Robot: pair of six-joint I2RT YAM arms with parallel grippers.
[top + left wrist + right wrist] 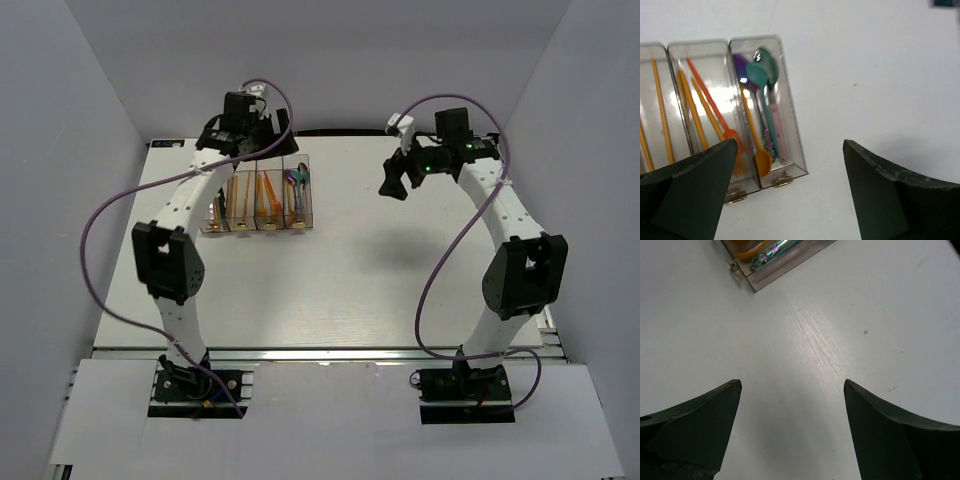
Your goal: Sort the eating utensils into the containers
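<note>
The containers [257, 195] are a row of clear bins on the table's left. In the left wrist view the rightmost bin [790, 125] holds teal, purple, pink and orange spoons [761, 80]; the bin beside it [677, 90] holds orange and red forks [715, 117]. My left gripper [790, 150] is open and empty, above the right end of the bins; it shows in the top view [245, 125]. My right gripper [792, 385] is open and empty over bare table; it shows in the top view [393, 180]. A bin corner [780, 260] shows at its view's top.
Purple cables [100, 240] loop beside both arms. Grey walls enclose the table on the left, right and back. Small brass hinges [781, 179] sit at the bins' near ends.
</note>
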